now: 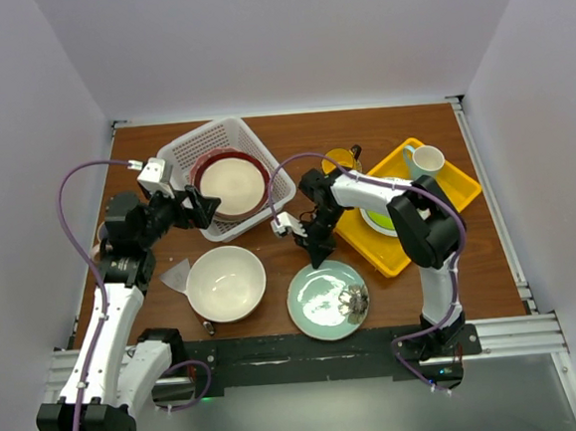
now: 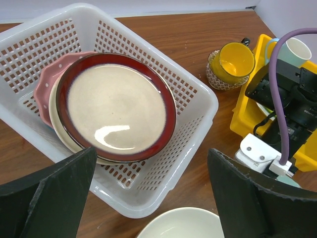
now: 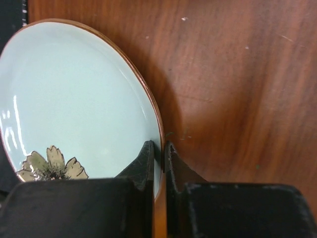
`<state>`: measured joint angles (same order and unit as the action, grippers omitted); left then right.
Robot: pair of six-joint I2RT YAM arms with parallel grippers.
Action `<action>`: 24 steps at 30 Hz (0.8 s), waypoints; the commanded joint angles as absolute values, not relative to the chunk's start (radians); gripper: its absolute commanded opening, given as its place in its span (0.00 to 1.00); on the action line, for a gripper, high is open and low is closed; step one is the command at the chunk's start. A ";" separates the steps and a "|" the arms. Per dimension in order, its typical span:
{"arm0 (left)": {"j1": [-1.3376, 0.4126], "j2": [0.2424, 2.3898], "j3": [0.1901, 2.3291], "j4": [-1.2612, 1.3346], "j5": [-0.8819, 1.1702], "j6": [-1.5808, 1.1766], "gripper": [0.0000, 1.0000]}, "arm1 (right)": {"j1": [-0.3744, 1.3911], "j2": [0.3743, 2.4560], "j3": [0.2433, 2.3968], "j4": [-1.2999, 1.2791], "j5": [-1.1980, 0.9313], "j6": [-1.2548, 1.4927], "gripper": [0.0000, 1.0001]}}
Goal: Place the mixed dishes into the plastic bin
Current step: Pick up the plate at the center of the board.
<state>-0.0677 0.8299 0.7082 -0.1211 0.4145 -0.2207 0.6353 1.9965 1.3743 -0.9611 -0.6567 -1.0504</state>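
Pale-green glazed plate with a painted flower (image 3: 74, 99) sits nearest, its rim pinched between the closed fingers of the right gripper (image 3: 159, 148); whether it is lifted I cannot tell. Beside it a large cream bowl (image 1: 226, 283) stands on the wood. Farther back the left gripper (image 1: 200, 206) hangs wide apart and empty by the white slotted plastic bin (image 1: 217, 136), which holds a dark red-rimmed bowl (image 2: 116, 106) over a cream plate (image 2: 64, 134) and a pink dotted plate (image 2: 47, 82). Beyond it, a yellow mug (image 2: 237, 59) stands outside. Roughly half done, I judge.
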 commanded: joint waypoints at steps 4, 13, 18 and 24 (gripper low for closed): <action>-0.069 0.851 0.686 -0.015 0.601 -0.238 1.00 | 0.641 1.945 1.368 -0.940 -0.658 -1.086 0.00; -0.071 0.905 0.681 0.029 0.683 -0.275 1.00 | 0.615 1.849 1.398 -1.003 -0.727 -1.103 0.00; -0.071 0.925 0.672 0.043 0.739 -0.265 1.00 | 0.598 1.772 1.356 -0.977 -0.759 -1.098 0.00; -0.094 0.939 0.660 0.081 0.813 -0.275 0.98 | 0.577 1.707 1.327 -0.951 -0.781 -1.075 0.00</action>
